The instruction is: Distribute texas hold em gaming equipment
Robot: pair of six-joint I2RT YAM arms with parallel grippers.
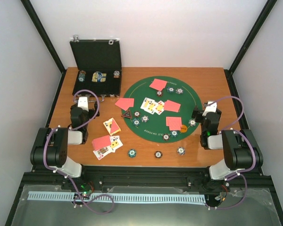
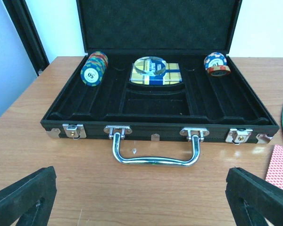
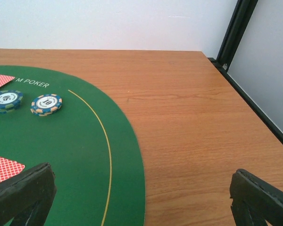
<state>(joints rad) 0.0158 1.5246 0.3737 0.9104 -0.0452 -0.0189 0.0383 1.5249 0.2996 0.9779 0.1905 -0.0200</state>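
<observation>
Left end effector point(image 2: 141, 197) and right end effector point(image 3: 141, 195) gape wide, empty; green mat point(image 3: 61, 160) reads "EM POKER", blue chip point(image 3: 46, 104) "10".

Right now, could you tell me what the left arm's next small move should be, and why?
Probably ease the left hand forward over the front wall of the open case, toward the chip stack in its left slot. The hand is open and empty, it faces the case squarely, and that stack is not yet dealt out.
</observation>
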